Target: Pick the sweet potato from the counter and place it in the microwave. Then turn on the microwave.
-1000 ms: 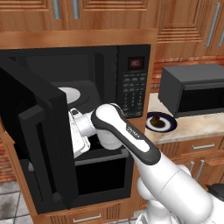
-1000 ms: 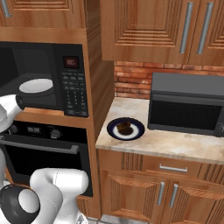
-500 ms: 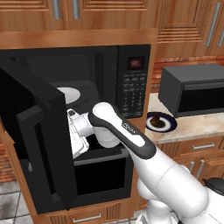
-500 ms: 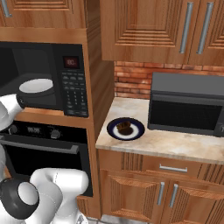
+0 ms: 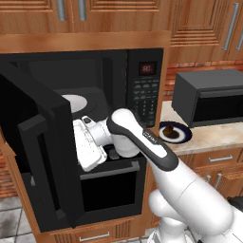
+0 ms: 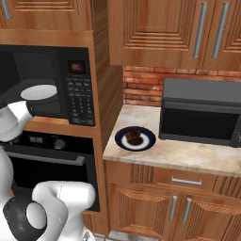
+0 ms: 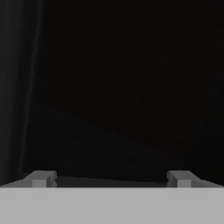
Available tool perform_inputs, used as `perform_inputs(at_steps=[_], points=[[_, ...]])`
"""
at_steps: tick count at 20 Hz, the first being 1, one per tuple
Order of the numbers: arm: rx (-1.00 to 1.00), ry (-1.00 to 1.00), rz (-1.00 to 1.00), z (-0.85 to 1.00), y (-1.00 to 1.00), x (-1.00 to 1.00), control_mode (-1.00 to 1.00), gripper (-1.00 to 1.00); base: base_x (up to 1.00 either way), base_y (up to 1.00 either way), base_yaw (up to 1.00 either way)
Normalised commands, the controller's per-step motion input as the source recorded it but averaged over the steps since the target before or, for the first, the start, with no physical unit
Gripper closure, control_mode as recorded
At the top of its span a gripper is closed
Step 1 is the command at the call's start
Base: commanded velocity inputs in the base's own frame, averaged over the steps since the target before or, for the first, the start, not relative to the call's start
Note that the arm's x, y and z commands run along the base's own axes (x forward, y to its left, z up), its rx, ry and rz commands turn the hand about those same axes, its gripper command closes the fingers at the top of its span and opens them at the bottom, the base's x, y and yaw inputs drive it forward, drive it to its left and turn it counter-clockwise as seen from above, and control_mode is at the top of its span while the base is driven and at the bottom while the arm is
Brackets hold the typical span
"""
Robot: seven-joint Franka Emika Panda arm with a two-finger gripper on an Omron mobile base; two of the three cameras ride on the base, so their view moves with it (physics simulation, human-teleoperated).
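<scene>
The sweet potato [image 6: 134, 138], on the plate [image 6: 121, 141] at the right-view centre, looks firm, light and best pinched across its middle, while the gripper [image 7: 111, 178] gapes wide, empty.

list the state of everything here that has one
microwave: door swung open, red display lit
turntable: a white disc on it
sweet potato: lying on the plate, not picked up
plate: on the counter
tool: open, holding nothing
grey box appliance: door closed
</scene>
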Motion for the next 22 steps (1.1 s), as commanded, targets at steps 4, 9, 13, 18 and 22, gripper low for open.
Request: perform_inputs(at_steps=[4, 9, 13, 18, 22], points=[[0.06, 0.0, 0.0, 0.0, -0.59, 0.0, -1.0, -1.0, 0.0, 0.0, 0.0], [0.06, 0.0, 0.0, 0.0, -0.6, 0.02, -1.0, -1.0, 0.0, 0.0, 0.0], [0.05, 0.0, 0.0, 0.0, -0.56, 0.03, -1.0, -1.0, 0.0, 0.0, 0.0], [0.02, 0.02, -0.03, 0.0, -0.49, 0.03, -1.0, -1.0, 0.0, 0.0, 0.0], [0.03, 0.0, -0.01, 0.0, -0.48, 0.02, -1.0, -1.0, 0.0, 0.0, 0.0]])
